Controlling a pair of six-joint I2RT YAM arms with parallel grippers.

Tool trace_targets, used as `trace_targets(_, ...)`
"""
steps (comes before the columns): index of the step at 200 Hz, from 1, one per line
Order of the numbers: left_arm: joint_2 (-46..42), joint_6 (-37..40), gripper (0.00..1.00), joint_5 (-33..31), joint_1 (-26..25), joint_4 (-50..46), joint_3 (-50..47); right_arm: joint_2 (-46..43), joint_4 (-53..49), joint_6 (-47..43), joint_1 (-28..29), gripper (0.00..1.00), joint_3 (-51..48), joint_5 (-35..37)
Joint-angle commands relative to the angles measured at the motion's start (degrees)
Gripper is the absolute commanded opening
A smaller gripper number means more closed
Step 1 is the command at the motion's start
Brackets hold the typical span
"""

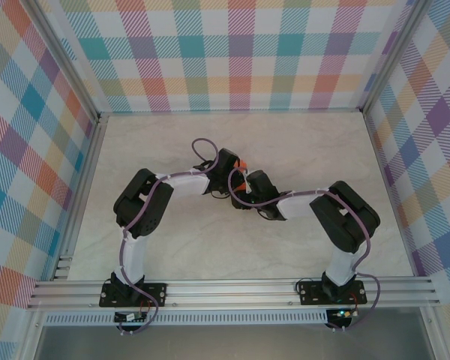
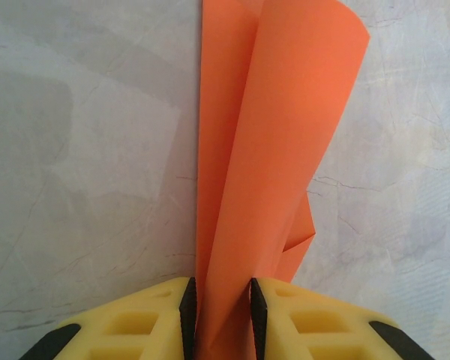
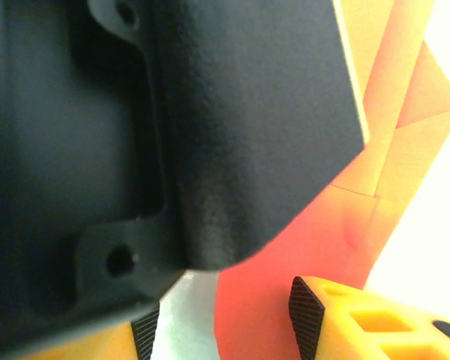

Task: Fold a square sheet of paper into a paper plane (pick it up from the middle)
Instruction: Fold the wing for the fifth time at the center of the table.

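The square sheet of paper [image 2: 270, 150], bright orange and folded lengthwise into a narrow creased shape, lies along the table, running out from my left gripper [image 2: 219, 319]. That gripper is shut on the paper, a black pad pressing each side. In the top view both grippers meet over the middle of the table, with orange paper [image 1: 241, 165] showing between the left gripper [image 1: 235, 166] and the right gripper [image 1: 245, 184]. My right gripper [image 3: 225, 330] is open. The orange paper [image 3: 345, 217] sits between its pads, close to the right pad, with a gap to the left pad.
The left gripper's black body [image 3: 210, 112] looms close in front of the right wrist camera. The pale marbled table [image 1: 285, 142] is bordered by checked walls [image 1: 240, 52] at the back and sides, and by an aluminium rail [image 1: 232, 289] at the near edge.
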Motion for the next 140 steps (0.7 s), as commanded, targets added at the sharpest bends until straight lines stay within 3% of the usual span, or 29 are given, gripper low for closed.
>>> trace_targets(1, 0.17, -0.78, 0.28, 0.14, -0.26, -1.45, 1.68, 2.16, -2.91, -1.76, 0.31, 0.5, -1.61, 3.27)
trace_targets(40, -1.39, -0.53, 0.29, -0.36, 0.19, -2.12, 1.68, 1.15, -1.69, -0.54, 0.3, 0.29, -2.59, 3.38)
trace_targets(79, -2.99, 0.39, 0.32, -1.25, 1.21, -3.29, 0.79, -0.42, -0.93, 0.3, 0.06, 0.1, -2.69, -0.96)
trace_targets(140, -10.78, 3.0, 0.46, -3.76, 4.45, -4.24, -5.98, -3.69, -3.09, 1.15, -1.28, 0.05, -1.85, -11.77)
